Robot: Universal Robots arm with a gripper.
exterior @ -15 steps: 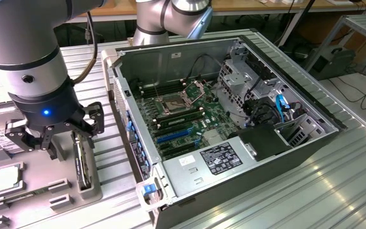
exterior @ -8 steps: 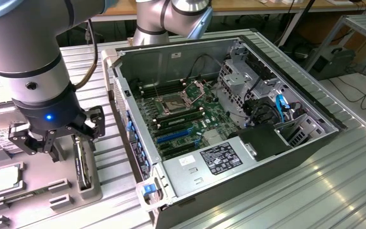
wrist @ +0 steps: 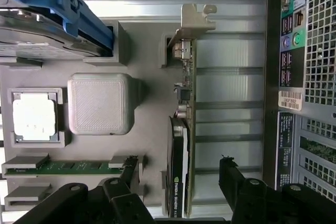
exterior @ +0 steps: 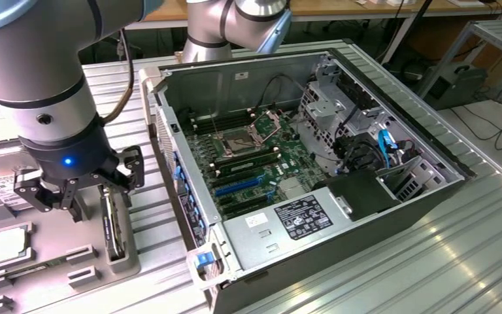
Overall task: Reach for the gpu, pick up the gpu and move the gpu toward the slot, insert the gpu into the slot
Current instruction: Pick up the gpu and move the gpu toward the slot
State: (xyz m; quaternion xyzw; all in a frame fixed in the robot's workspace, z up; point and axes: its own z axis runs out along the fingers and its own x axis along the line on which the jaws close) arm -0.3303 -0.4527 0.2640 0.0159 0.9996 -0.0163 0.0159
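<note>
The gpu stands on edge in a grey holder tray, a thin dark card with a silver bracket at one end and a black fan housing on its side. My gripper is open, one black finger on each side of the card, apart from it. In the exterior view the gripper hangs just above the gpu, at the exterior view's left of the open computer case. The blue slots lie on the motherboard inside the case.
On the tray lie a square CPU chip, a RAM stick, a grey block and a hard drive with a blue bracket. The case's rear panel stands close beside the gpu. A second arm stands behind the case.
</note>
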